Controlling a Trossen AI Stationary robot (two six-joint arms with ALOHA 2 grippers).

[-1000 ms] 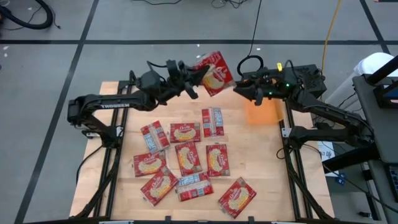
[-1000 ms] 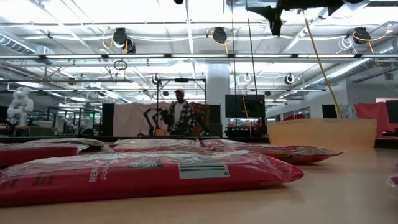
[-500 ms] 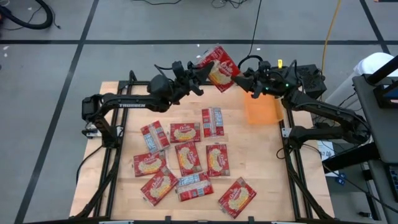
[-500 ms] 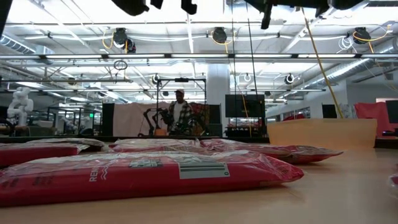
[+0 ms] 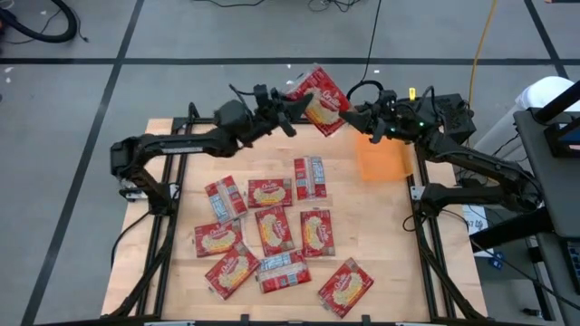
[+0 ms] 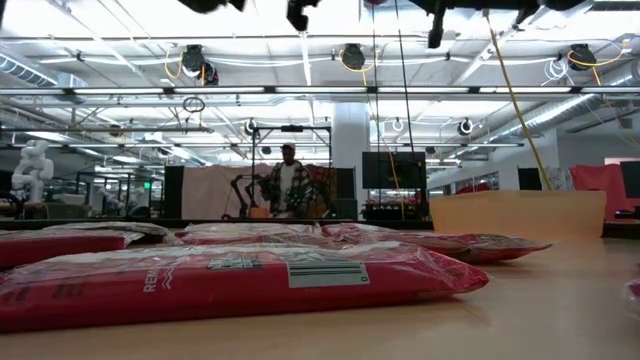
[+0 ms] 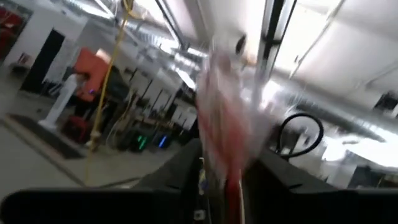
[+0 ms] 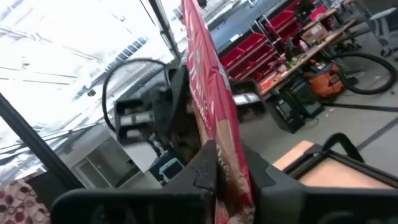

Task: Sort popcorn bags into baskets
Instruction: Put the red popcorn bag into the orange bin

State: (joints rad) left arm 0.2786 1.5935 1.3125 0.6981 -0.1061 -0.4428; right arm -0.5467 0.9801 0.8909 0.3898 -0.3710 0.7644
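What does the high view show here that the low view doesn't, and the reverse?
Only the high view shows the raised popcorn bag between the left hand and the right hand, which is shut on it, with the orange basket beside them. Only the low view shows a distant person. Both show the bags on the table.

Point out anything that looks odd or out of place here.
One popcorn bag hangs tilted in the air above the table's far edge, between the left gripper and the right gripper, not in the orange basket. The other bags lie flat.
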